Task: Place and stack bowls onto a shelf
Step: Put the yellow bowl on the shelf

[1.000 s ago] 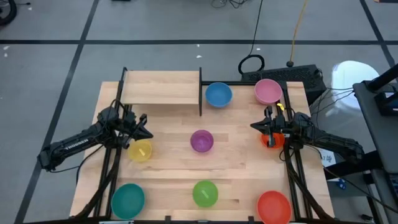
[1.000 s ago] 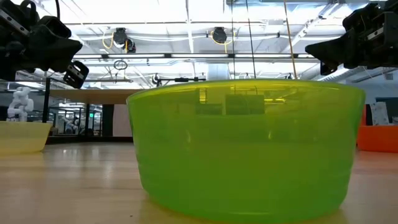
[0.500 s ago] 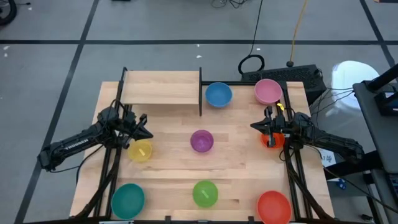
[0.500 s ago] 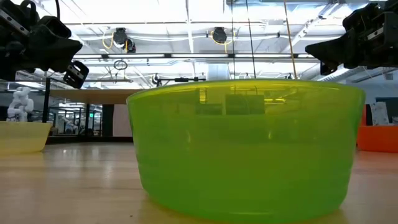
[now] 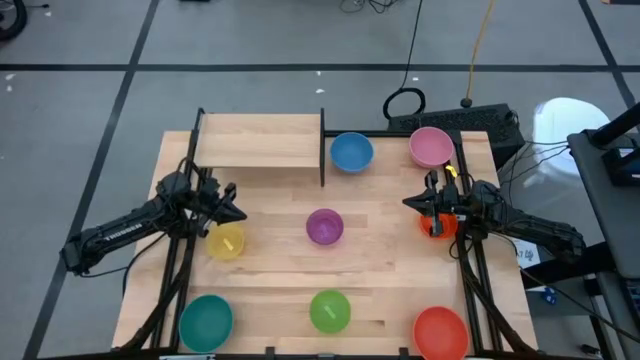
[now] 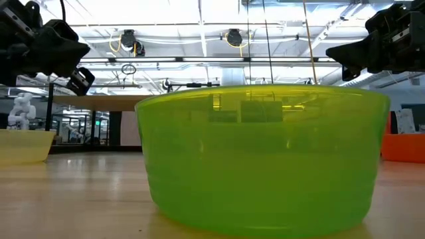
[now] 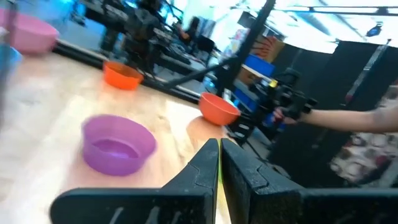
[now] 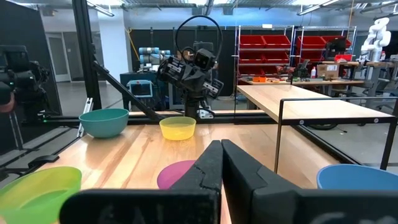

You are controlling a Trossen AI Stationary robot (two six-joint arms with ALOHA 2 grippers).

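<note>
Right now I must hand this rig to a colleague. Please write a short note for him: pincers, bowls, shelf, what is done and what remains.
Left pincer: shut, empty, above the yellow bowl.
Right pincer: shut, empty, beside the orange bowl.
Shelf: no bowls on it.
On the table: blue bowl, pink bowl, purple bowl, teal bowl, green bowl, red bowl, yellow bowl, orange bowl.
Done: nothing placed.
Left: all eight bowls to put on the shelf and stack.
</note>
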